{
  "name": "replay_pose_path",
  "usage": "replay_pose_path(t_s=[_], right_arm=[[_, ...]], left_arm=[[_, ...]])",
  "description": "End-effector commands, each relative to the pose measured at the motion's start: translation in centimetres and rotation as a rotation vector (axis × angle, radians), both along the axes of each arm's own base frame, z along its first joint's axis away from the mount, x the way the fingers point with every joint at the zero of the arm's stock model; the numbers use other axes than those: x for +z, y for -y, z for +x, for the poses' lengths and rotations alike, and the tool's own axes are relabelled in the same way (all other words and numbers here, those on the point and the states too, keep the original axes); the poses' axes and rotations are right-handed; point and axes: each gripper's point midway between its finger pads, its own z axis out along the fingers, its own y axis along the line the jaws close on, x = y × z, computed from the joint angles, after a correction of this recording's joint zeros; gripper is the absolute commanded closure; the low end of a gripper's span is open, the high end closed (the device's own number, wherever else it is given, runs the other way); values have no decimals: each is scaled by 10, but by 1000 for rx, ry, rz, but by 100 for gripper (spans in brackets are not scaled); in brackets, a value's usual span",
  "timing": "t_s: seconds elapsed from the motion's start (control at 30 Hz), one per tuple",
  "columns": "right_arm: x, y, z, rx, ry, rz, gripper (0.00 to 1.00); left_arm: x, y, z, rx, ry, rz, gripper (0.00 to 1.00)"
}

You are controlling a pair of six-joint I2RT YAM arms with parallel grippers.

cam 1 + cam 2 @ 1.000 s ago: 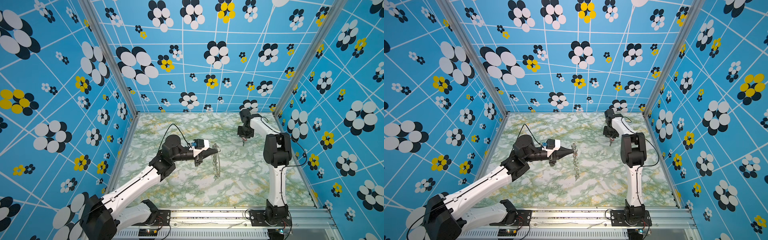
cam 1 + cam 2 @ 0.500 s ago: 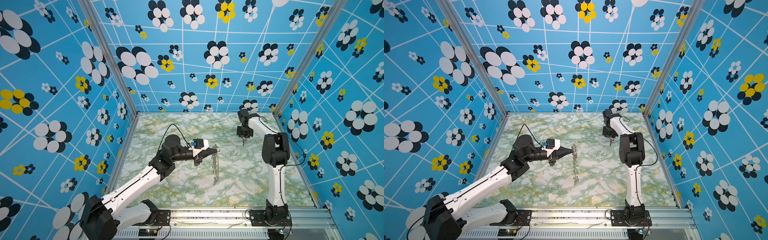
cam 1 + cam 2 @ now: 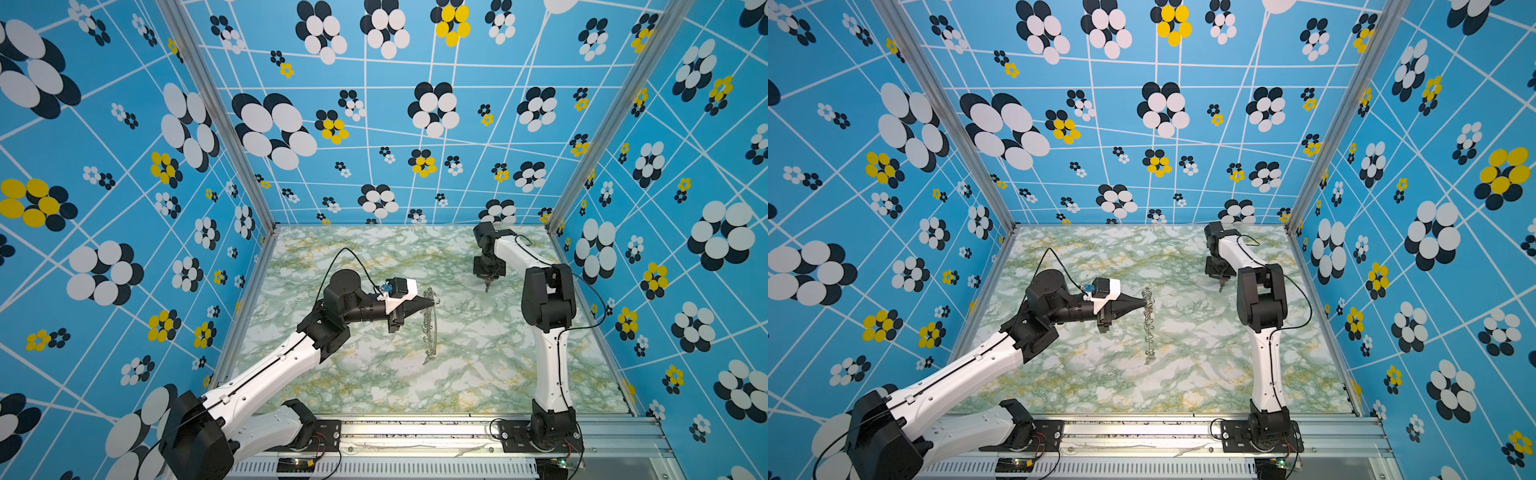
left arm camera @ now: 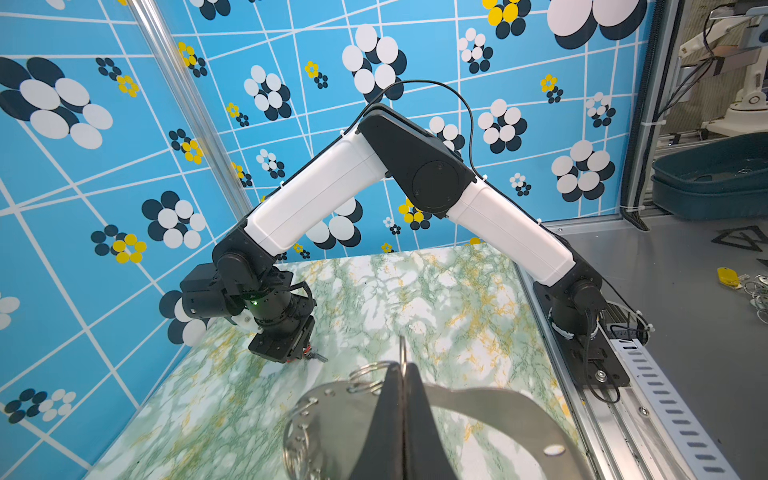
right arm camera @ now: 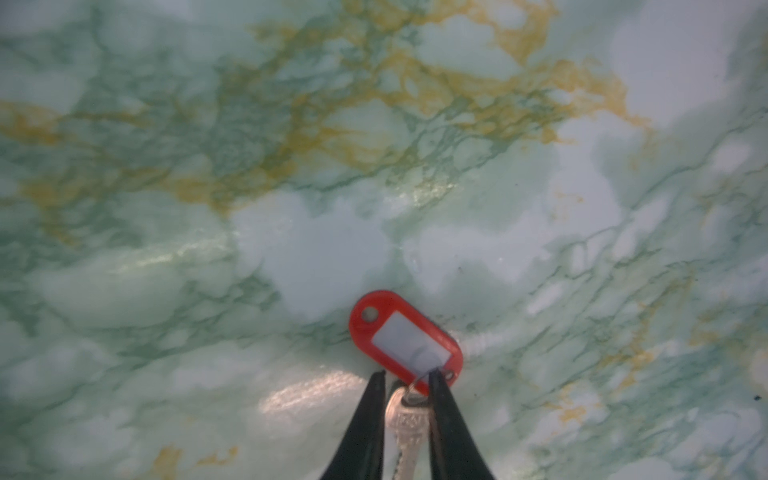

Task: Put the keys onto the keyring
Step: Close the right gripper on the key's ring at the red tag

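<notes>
Left hand is clenching fully, its 2 black fingers pressing flat together on the keyring. They are catching the grey plate at its edge, where 1 small silver ring is poking up between the fingertips. More rings are hanging from holes along the rim beside the grip.

In both top views the left hand is reaching in level from the left edge. The keyring is showing edge-on there, as a thin line running from the fingertips toward the near edge, about the middle of the tabletop. Whether its lower end is touching the marble-patterned surface cannot be told.

Right hand is closing around a silver key, with 1 dark finger lying along each side of it. A thin wire loop is joining the key to a red key tag, which is sticking out past the fingertips and showing a white label window and a small hole at its free end. The tag is looking sharp while the tabletop behind it is blurring. In a top view this right hand is pointing downward near the far right corner of the tabletop, well apart from the keyring, with the small tag lying on the tabletop at its tip.

Beyond the rail at the near edge, a yellow key tag with some loose rings is lying on a grey surface outside the blue flower-patterned walls.
</notes>
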Motion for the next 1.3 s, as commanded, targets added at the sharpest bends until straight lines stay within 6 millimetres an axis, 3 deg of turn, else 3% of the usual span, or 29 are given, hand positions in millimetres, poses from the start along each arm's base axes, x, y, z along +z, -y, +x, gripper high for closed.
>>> replay_pose_path(t_s=[0.0,0.33,0.7,0.73,1.0,1.13,1.23,1.27], right_arm=[[-13,12,-8,-7,-44,-39,79],[-2,16,-8,-14,3,-41,100],[23,10,-11,14,66,1,100],[38,8,-10,18,98,15,100],[64,-9,-20,45,132,119,100],[66,-12,-30,63,116,145,100],[56,-3,-33,71,88,86,100],[53,-1,-31,70,84,70,94]], left_arm=[[7,-6,-2,7,36,-23,100],[9,-6,-2,8,38,-25,100],[13,-7,-3,10,41,-26,100],[13,-7,-3,9,41,-27,100],[15,-7,-4,8,44,-27,100],[15,-8,-5,8,44,-27,100],[14,-8,-6,5,43,-26,100],[14,-8,-6,5,42,-27,100]])
